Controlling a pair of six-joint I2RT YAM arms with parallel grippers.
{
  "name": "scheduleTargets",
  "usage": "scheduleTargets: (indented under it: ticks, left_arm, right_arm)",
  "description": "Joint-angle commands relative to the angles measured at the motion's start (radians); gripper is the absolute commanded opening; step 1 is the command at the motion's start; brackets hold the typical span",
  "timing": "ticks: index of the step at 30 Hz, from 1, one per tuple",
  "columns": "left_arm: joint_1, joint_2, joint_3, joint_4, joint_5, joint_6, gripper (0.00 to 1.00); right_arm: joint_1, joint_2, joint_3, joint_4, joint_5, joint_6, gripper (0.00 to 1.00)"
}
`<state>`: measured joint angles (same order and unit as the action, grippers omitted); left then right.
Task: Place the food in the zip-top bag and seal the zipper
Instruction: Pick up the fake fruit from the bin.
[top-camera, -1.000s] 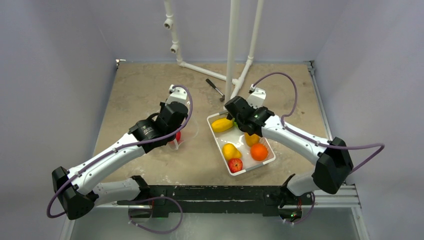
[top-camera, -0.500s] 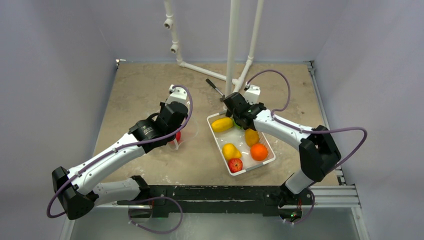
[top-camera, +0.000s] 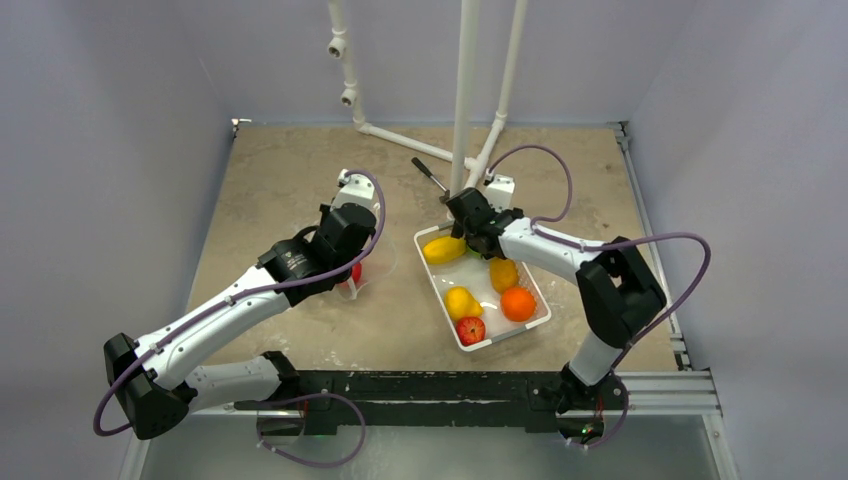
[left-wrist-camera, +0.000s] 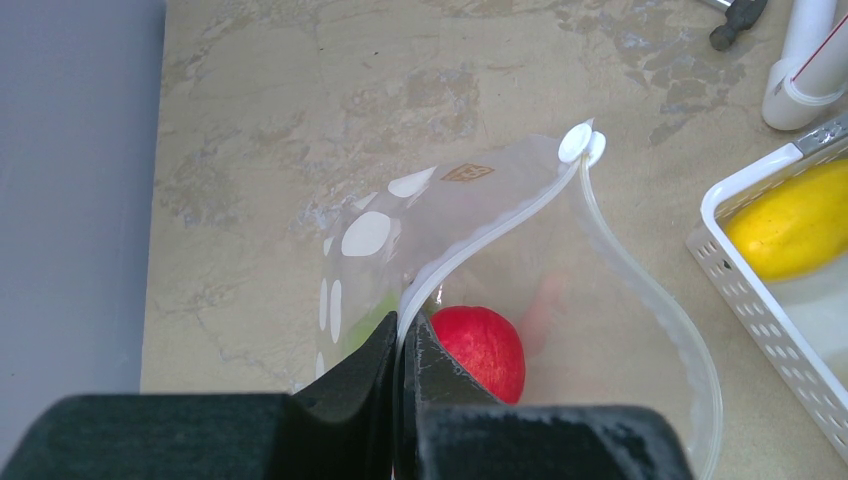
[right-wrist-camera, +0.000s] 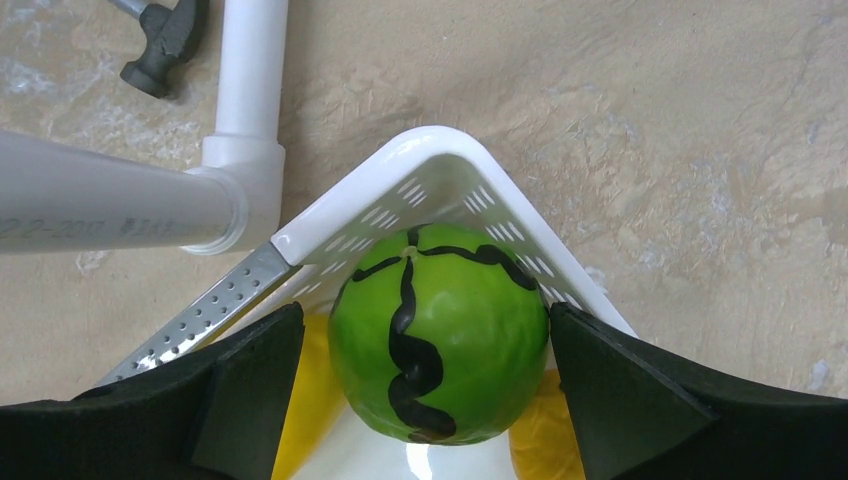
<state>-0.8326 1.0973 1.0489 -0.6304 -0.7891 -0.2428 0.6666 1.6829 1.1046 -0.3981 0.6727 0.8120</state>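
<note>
My left gripper (left-wrist-camera: 402, 345) is shut on the whitish zipper strip (left-wrist-camera: 480, 235) of the clear zip-top bag (left-wrist-camera: 520, 300) and holds its mouth open; a red apple (left-wrist-camera: 483, 348) and a green piece lie inside. From above the bag (top-camera: 372, 268) shows beside the left gripper (top-camera: 345, 265). My right gripper (right-wrist-camera: 425, 350) is open, its fingers on either side of a green toy melon with black stripes (right-wrist-camera: 438, 345) in the far corner of the white tray (right-wrist-camera: 440, 165). From above, the tray (top-camera: 432, 280) holds yellow fruits (top-camera: 444, 249), an orange (top-camera: 517, 303) and a red apple (top-camera: 470, 330).
A white pipe frame (top-camera: 466, 90) stands right behind the tray; its foot (right-wrist-camera: 240, 190) is next to the tray corner. A small black hammer (top-camera: 430, 178) lies on the table by the pipes. Grey walls enclose the table.
The right arm has swung its gripper toward the tray's far corner, near the pipe, over the green melon. The left arm and the bag have not moved.
</note>
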Motion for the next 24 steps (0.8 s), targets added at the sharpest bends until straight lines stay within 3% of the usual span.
scheduleTargets:
  ticks: [1, 8, 15, 24]
  left_arm:
    - [-0.004, -0.018, -0.001, 0.023, -0.012, 0.003, 0.00]
    - [-0.004, -0.017, -0.001, 0.024, -0.013, 0.004, 0.00]
    - [-0.003, -0.017, -0.001, 0.024, -0.013, 0.003, 0.00]
    - [-0.003, -0.017, -0.001, 0.023, -0.015, 0.003, 0.00]
  right_arm:
    - [-0.007, 0.018, -0.011, 0.044, -0.004, -0.022, 0.93]
    - [-0.010, 0.011, -0.019, 0.045, -0.011, -0.027, 0.76]
    - [-0.010, -0.041, -0.003, 0.010, -0.015, -0.022, 0.46]
    - [-0.006, -0.185, 0.022, 0.001, -0.075, -0.057, 0.34]
